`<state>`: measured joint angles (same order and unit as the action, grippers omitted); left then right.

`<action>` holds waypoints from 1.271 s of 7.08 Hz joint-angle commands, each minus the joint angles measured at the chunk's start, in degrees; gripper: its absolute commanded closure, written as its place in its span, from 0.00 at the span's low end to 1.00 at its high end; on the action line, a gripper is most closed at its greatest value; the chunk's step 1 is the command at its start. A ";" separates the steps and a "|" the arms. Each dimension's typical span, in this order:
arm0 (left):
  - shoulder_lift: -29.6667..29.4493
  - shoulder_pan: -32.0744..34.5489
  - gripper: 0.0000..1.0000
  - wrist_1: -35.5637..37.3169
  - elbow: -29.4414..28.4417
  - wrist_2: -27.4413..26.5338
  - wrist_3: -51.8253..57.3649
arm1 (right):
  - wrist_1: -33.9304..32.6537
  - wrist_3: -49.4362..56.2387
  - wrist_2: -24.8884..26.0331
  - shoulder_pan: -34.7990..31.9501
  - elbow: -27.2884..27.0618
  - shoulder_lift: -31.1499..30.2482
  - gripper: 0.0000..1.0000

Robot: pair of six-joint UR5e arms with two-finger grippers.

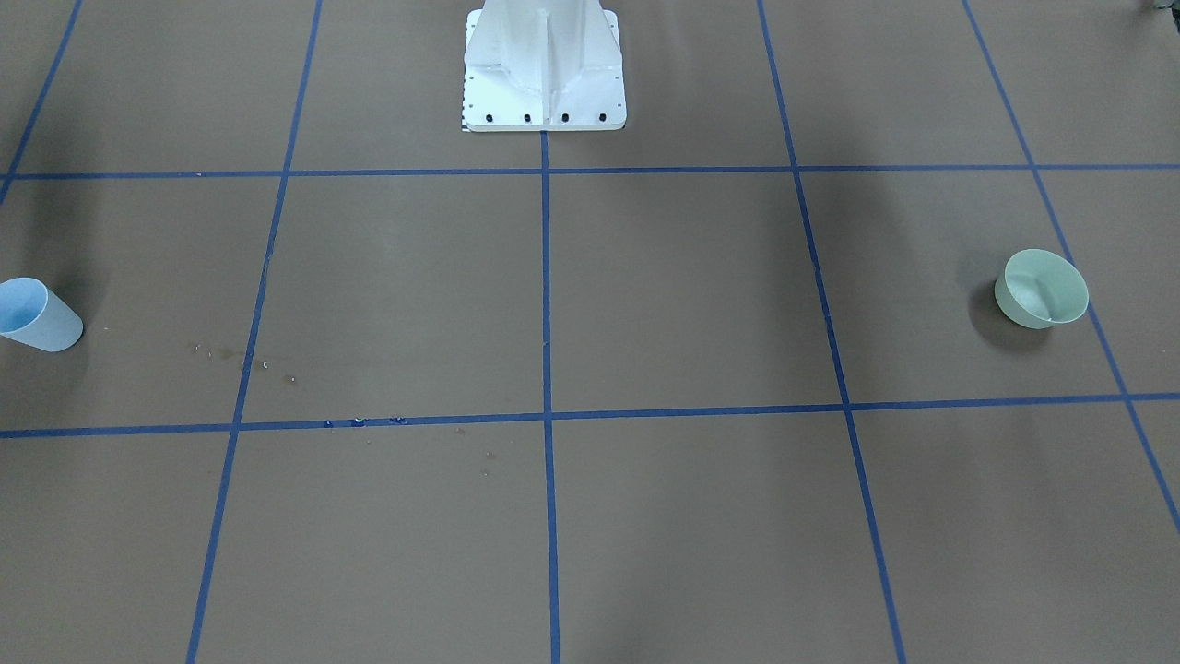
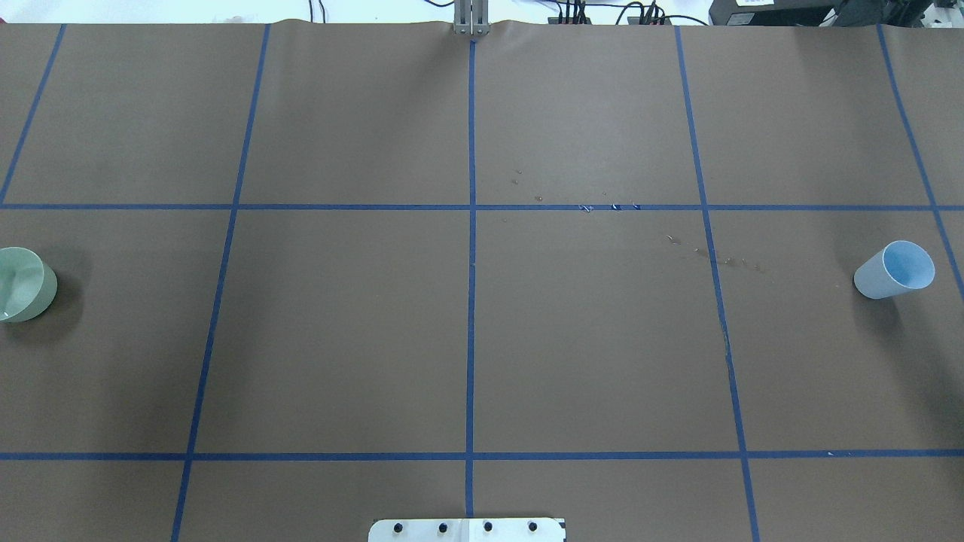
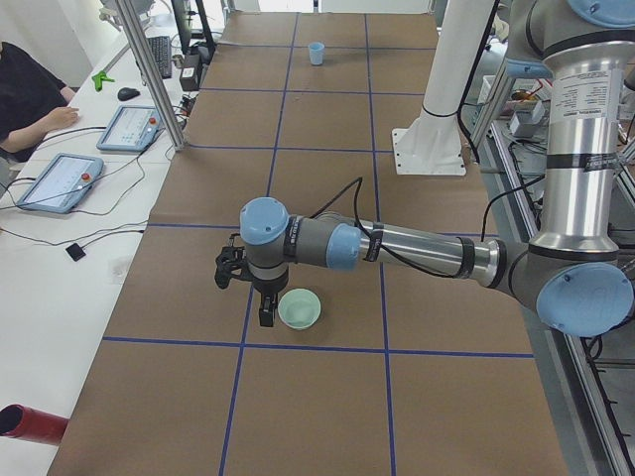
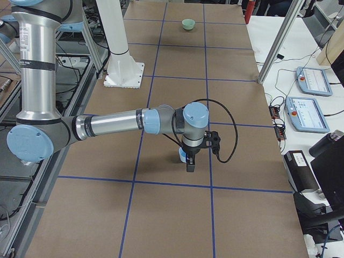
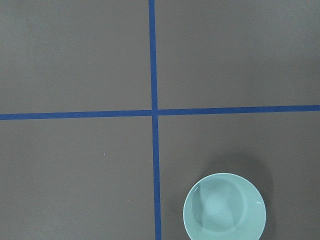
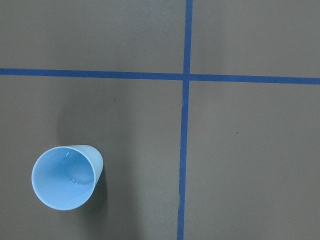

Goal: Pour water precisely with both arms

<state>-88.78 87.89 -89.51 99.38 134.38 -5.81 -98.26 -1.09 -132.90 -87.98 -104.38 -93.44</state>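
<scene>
A light blue cup stands upright on the brown table; faint glints of water show inside it. It also shows in the overhead view at far right. A pale green bowl stands at the overhead view's far left. The left arm reaches out high over the table, and my left gripper hangs well above the bowl's height, off to its side. My right gripper hangs high above the table, off to the side of the cup. Both grippers show only in the side views, so I cannot tell whether they are open or shut.
Small water drops lie on the blue tape grid near the table's middle. The white pedestal stands at the robot's edge. An operator and tablets are beside the table.
</scene>
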 commanded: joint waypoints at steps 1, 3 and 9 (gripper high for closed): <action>-1.13 0.00 0.00 -2.83 -5.22 0.09 -0.08 | 0.00 -0.05 0.36 0.00 -0.90 0.19 0.00; -1.13 -0.52 0.00 -17.81 -13.39 0.00 -8.53 | 0.00 -0.66 -0.34 0.00 -2.57 -0.25 0.00; 4.47 -13.15 0.00 -33.91 -13.69 4.93 -24.98 | 0.00 -0.67 -3.86 0.00 -2.40 -0.87 0.00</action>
<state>-86.58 78.20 -116.53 85.88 139.27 -24.64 -98.29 -1.76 -136.66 -87.98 -106.74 -94.31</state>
